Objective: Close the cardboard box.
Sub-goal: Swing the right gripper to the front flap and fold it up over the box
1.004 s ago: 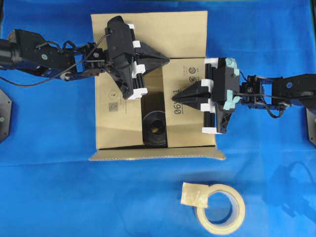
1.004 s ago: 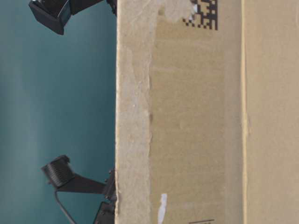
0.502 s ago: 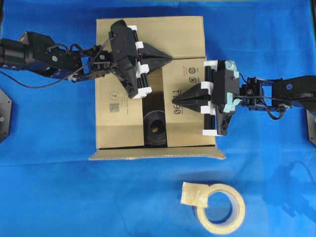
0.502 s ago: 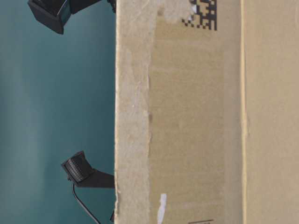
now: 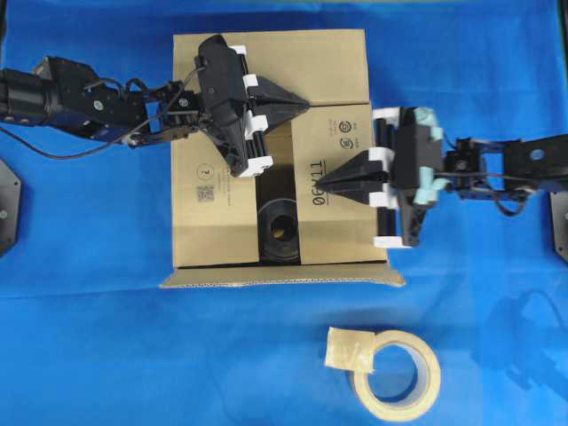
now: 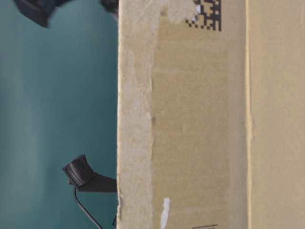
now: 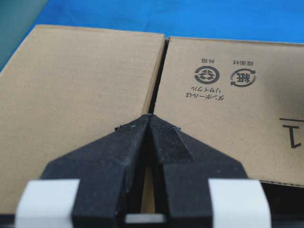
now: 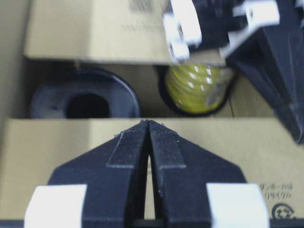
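The cardboard box (image 5: 342, 222) sits mid-table with its far, left and right flaps folded in. The front flap (image 5: 284, 277) still points outward. A gap between the side flaps shows a black roll (image 5: 280, 226) inside. My left gripper (image 5: 304, 105) is shut, its tip on the seam between the far flap (image 7: 76, 85) and the right flap (image 7: 228, 123). My right gripper (image 5: 323, 183) is shut with its tip over the right flap's inner edge (image 8: 61, 142). In the right wrist view the black roll (image 8: 85, 97) and a yellow roll (image 8: 197, 88) lie below.
A beige tape roll (image 5: 395, 373) lies on the blue table (image 5: 89, 337) in front of the box. The table-level view is filled by the box wall (image 6: 190, 119), with a black arm part (image 6: 81, 171) at its left.
The left gripper moved down and the far flap now lies flatter. The right gripper drew back slightly to the right. Both stay shut.
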Tool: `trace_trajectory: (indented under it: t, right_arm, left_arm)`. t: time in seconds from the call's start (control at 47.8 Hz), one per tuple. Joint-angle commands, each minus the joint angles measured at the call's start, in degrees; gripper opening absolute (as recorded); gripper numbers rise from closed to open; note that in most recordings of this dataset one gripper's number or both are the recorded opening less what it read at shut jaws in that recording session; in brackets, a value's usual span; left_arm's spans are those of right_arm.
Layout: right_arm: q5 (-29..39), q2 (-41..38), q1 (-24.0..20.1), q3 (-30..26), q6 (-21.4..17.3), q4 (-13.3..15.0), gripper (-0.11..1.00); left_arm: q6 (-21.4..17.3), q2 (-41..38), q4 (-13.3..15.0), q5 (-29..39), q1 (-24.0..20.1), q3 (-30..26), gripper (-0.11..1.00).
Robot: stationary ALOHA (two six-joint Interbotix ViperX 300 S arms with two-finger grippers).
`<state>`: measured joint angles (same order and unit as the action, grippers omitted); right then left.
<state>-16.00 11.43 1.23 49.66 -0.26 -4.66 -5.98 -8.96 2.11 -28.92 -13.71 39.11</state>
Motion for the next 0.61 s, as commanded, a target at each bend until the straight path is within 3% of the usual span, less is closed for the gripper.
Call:
trace_trajectory:
  t: [0.0,0.293,0.586]
  right_arm:
    - [2.1,5.4,-1.8,-1.1,-0.1,-0.2,0.00]
    - [3.5,17.7,-11.6,1.0,-0.1,-0.1,0.00]
    - [-0.3,18.7,-22.9,3.3,0.1,-0.1,0.00]
  left_arm:
    - [0.1,0.7,0.1,0.1,-0.2,-0.2,0.00]
    - [0.2,0.9,0.2,0.2,-0.1,0.2,0.00]
    - [0.2,0.9,0.2,0.2,-0.1,0.2,0.00]
